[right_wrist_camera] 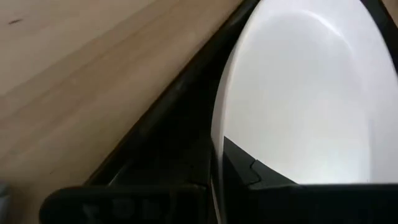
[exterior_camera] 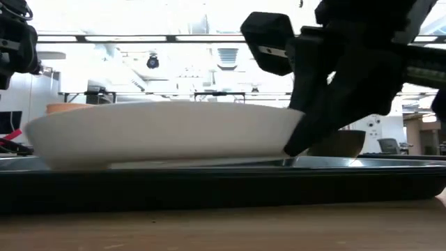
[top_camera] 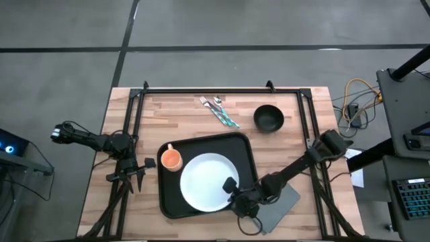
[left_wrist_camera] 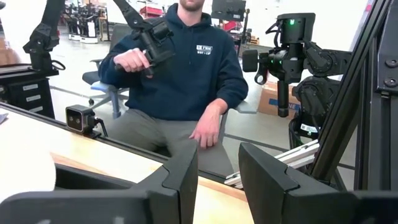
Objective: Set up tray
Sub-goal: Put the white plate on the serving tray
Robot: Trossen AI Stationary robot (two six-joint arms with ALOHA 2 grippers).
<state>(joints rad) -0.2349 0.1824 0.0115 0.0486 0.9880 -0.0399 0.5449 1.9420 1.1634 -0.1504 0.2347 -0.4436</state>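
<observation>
On the table, high view:
Tray: large black rectangular tray with rounded corners and a raised rim, lying near the table's front edge, the landmark for every entry below.
Plate: round white ceramic plate inside the tray, about midway between its left and right ends.
Cup: small orange cup inside the tray, at its back left corner.
Bowl: small black round bowl behind the tray's right back corner, apart from it.
Cutlery: metal fork and spoon with patterned handles behind the tray, well apart.
Napkin: flat grey rectangular napkin just right of the tray.
Right gripper: over the tray's right end, at the plate's right rim.
Left gripper: waiting left of the tray, off its edge.

Low view:
Plate edge: right rim tilted up off the tray floor, with the right gripper's dark finger against it.

Left wrist view:
Left fingers: apart, nothing between them.
Background: a seated person in a dark hoodie beyond the table.

Right wrist view:
Right fingers: clamped on the plate rim, one above and one below it.

Step in hand: seating the plate in the tray, by my reading.
Next move calls for: lowering the rim flat, letting go, then fetching the bowl, cutlery or napkin.
</observation>
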